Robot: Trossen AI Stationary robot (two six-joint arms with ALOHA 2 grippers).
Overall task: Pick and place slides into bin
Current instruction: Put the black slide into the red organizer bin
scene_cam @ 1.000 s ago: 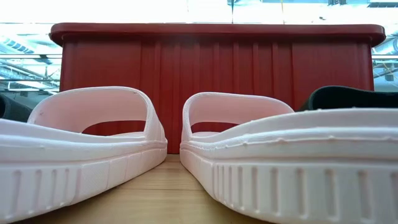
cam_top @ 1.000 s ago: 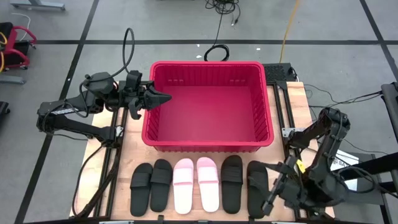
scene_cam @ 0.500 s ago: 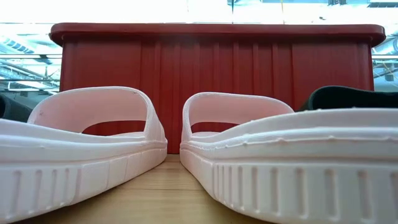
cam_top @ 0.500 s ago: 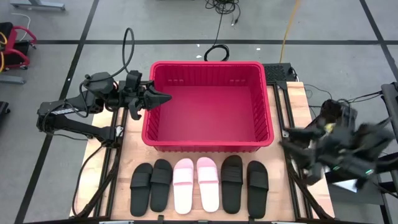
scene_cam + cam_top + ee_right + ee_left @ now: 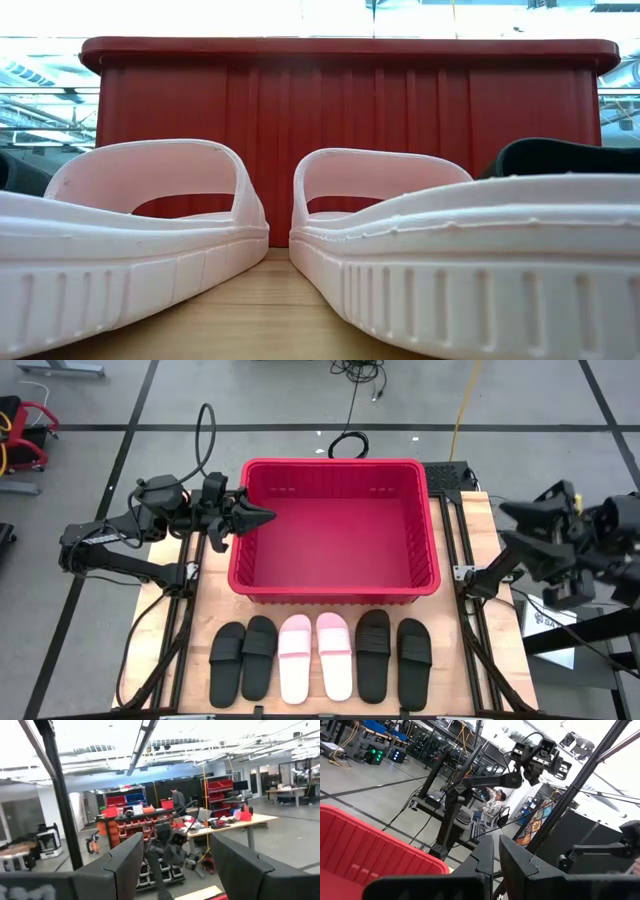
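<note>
No pick yet: all six slides (image 5: pixel 320 657) lie in a row along the surface's front edge, bin (image 5: pixel 333 590) behind them empty. Left gripper (image 5: pixel 262 516) jaws clenched at the bin's left rim; right gripper (image 5: pixel 520 512) released, off the right edge. Next: descend onto a strap.

grey floor (image 5: pixel 100 390), red shelving (image 5: pixel 117 800)

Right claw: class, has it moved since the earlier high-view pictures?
Yes. The right claw has swung from beside the slides toward the bin's far end.
</note>
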